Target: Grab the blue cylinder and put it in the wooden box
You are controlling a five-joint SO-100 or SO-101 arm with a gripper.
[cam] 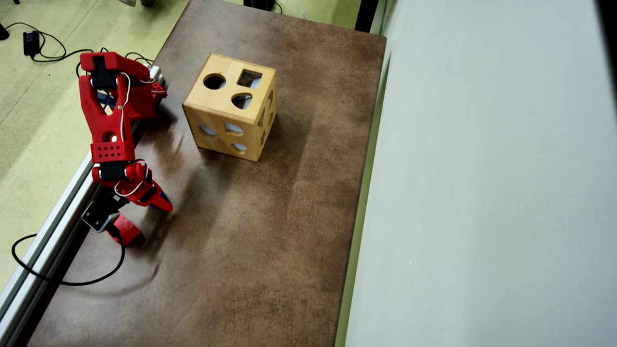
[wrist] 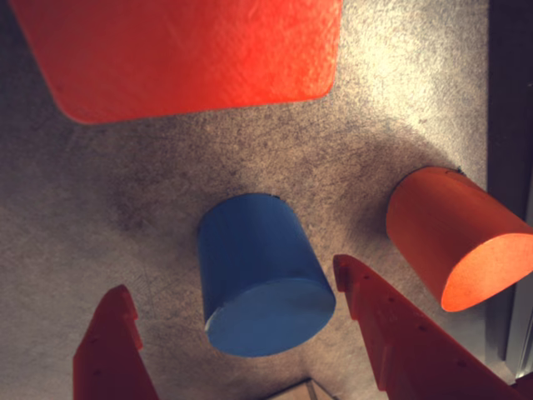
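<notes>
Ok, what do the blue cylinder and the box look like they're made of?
The blue cylinder looks like painted wood or plastic: even matte blue, no grain showing. The box looks like light unpainted wood, pale tan with cleanly cut holes and a smooth, slightly satin finish.

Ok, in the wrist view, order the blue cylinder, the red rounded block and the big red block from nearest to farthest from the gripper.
1. Blue cylinder: between the open gripper's fingers, at centre.
2. Red rounded block: just right of the right finger.
3. Big red block: at the top edge, beyond the cylinder.
</notes>
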